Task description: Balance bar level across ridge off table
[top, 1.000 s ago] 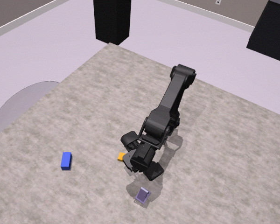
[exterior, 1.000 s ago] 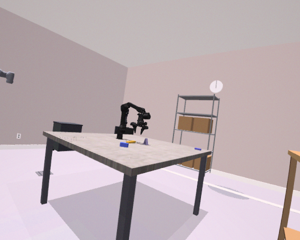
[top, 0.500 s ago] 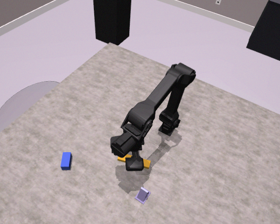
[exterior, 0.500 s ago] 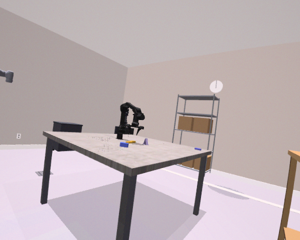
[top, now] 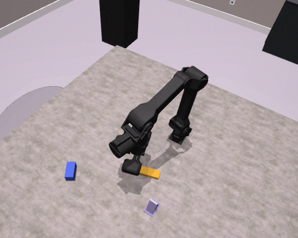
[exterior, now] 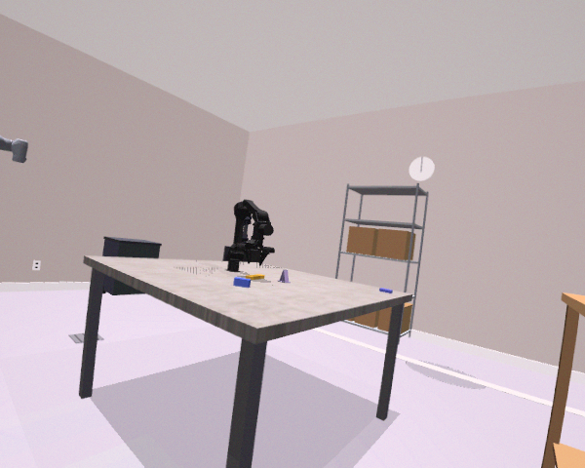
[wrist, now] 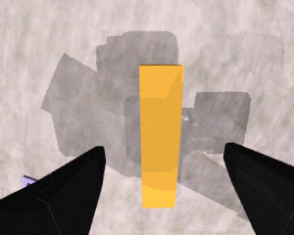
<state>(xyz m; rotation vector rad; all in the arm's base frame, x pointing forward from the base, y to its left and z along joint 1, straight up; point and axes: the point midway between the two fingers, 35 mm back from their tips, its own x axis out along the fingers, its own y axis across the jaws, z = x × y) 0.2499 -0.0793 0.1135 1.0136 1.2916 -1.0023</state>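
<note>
Orange bar [wrist: 162,136] lies flat on the table [top: 221,166], lengthwise between the two black fingers in the wrist view, clear gaps on both sides, neither finger touching it. Gripper [wrist: 163,206] is partly spread and holds nothing; it hangs above the bar's near end, pointing down. In the top view one finger hides the bar's left end, so only the right part of the bar [top: 150,172] shows there; the wrist view shows its whole length.

Ridge [top: 152,207], a small lilac wedge, stands on the table near the bar but apart from it, toward the camera in the top view. In the wrist view only a lilac corner [wrist: 28,182] peeks out by the left finger. Exterior view shows bar [exterior: 255,276] and ridge [exterior: 284,275] side by side, very small.

Blue block [top: 70,170] sits well apart to the left in the top view. Only the exterior view shows a second small blue piece [exterior: 385,290] near the table's far edge, and a metal shelf rack [exterior: 383,242] holding brown boxes [exterior: 379,243] on its middle shelf.
</note>
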